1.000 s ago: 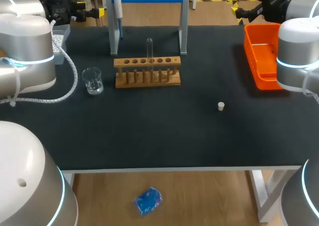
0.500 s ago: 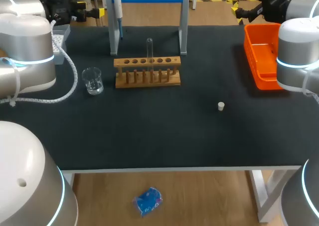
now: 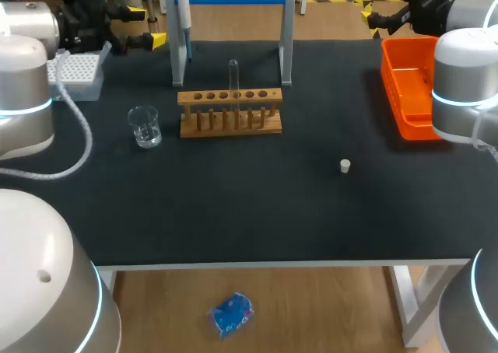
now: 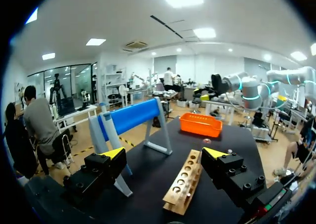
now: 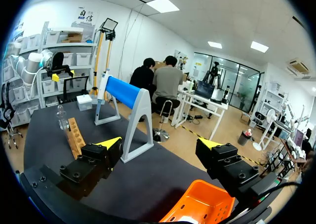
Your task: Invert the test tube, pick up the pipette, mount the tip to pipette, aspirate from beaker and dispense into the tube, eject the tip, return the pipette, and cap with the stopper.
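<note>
Our left pincer [image 4: 164,154] and right pincer [image 5: 159,144] hang open, empty. Inverting the test tube [image 3: 233,77] looks unstarted, we judge. It stands ahead of the left pincer, to be grasped next.

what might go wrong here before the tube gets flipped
The test tube stands tall and thin in the wooden rack; an off-centre grasp might tip it or drag the rack. The beaker holds liquid close beside the rack, so the left gripper coming in could knock it over.
</note>
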